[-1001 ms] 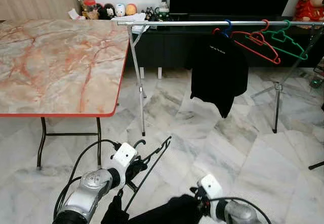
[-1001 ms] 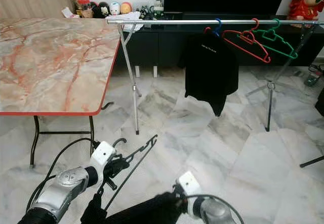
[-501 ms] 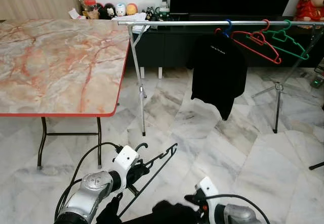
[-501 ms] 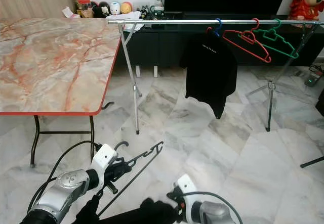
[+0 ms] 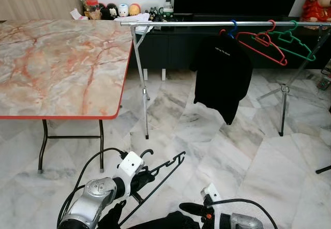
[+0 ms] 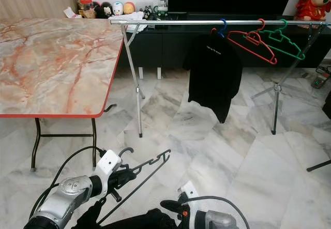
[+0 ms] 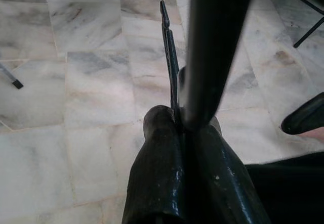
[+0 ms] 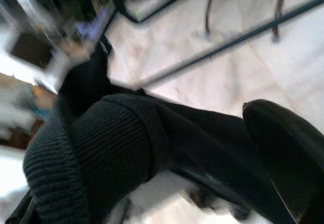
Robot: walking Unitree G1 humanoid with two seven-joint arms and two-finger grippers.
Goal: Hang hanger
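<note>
My left gripper point(image 5: 144, 179) is low in front of me, shut on a thin black hanger point(image 5: 168, 166); the left wrist view shows both fingers point(image 7: 157, 153) pressed on its bar. The hook point(image 5: 146, 151) points up and the far end reaches right. A black garment point(image 5: 165, 221) hangs in a bunch under the hanger at the bottom edge. My right gripper point(image 5: 192, 208) is just right of it, open, with ribbed black cloth point(image 8: 101, 153) lying beside one finger point(image 8: 288, 158). The silver clothes rail point(image 5: 186, 24) stands ahead across the room.
On the rail hang a black shirt point(image 5: 222, 74) on a blue hanger, a red hanger point(image 5: 264, 43) and a green hanger point(image 5: 296, 42). A marble-topped table point(image 5: 62, 69) with a red edge stands at the left. A dark TV cabinet point(image 5: 165, 48) lies behind the rail.
The garment has sunk lower and away from my right gripper, whose finger now shows free of the cloth. My left gripper and the hanger have drifted slightly right and down.
</note>
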